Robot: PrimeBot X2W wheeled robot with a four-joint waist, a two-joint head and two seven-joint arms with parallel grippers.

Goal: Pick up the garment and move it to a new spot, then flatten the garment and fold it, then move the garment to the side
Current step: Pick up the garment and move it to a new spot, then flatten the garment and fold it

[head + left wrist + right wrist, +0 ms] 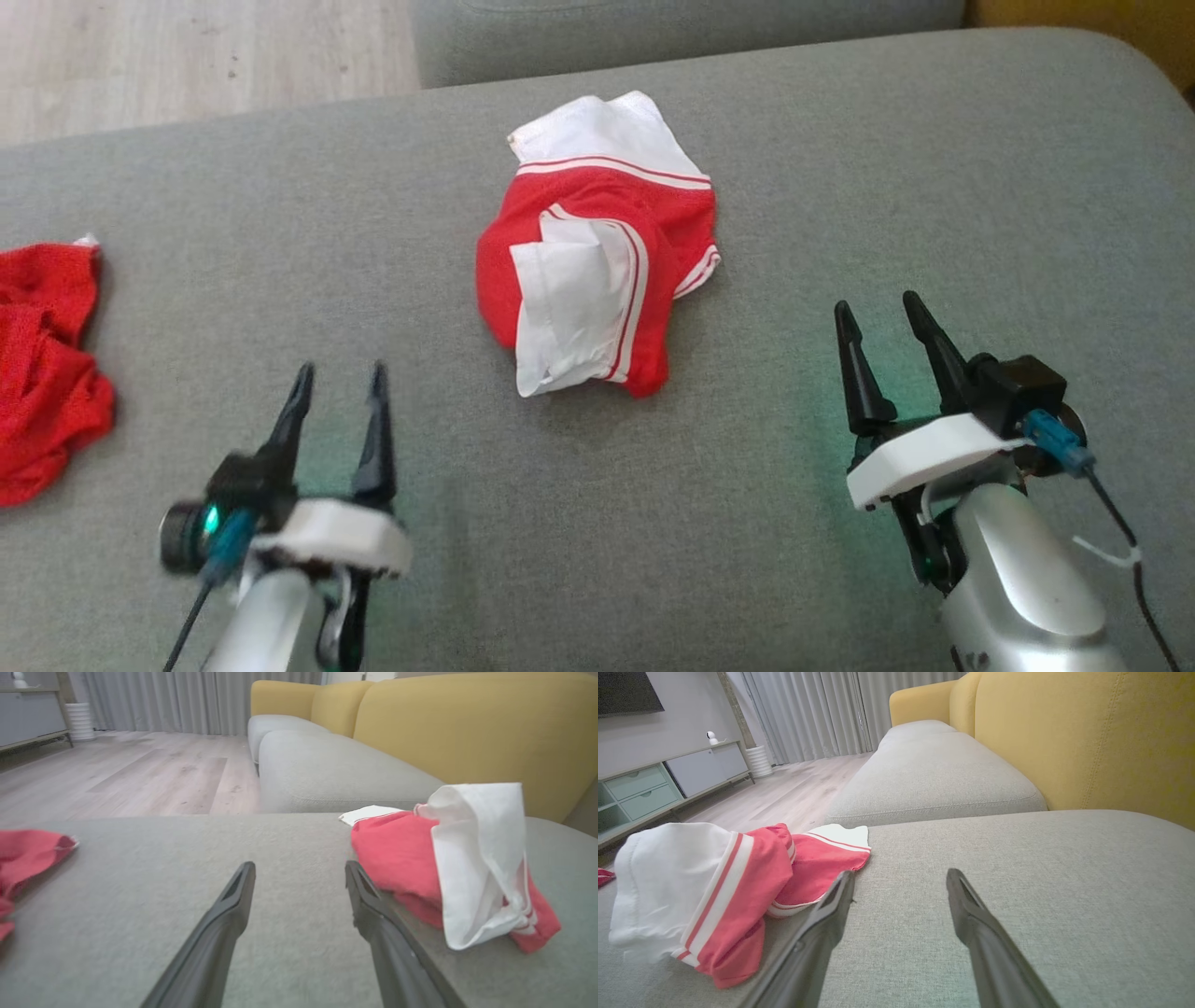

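Note:
A red and white garment [597, 252] with striped trim lies crumpled in a heap in the middle of the grey sofa cushion [794, 187]. My left gripper [338, 378] stands open at the lower left, short of the heap and to its left, with nothing between its fingers. On the lower right my right gripper [873, 313] is open too, clear of the cloth. The left wrist view has the garment [448, 877] just right of my left gripper [299, 870]. In the right wrist view the garment [714, 891] lies left of my right gripper [901, 877].
A second, plain red cloth [42, 364] lies bunched at the cushion's left edge, also seen as a red cloth [23, 858] from the left wrist. Yellow backrests [1087, 737] rise beyond the cushions. Wooden floor [187, 56] lies past the far left edge.

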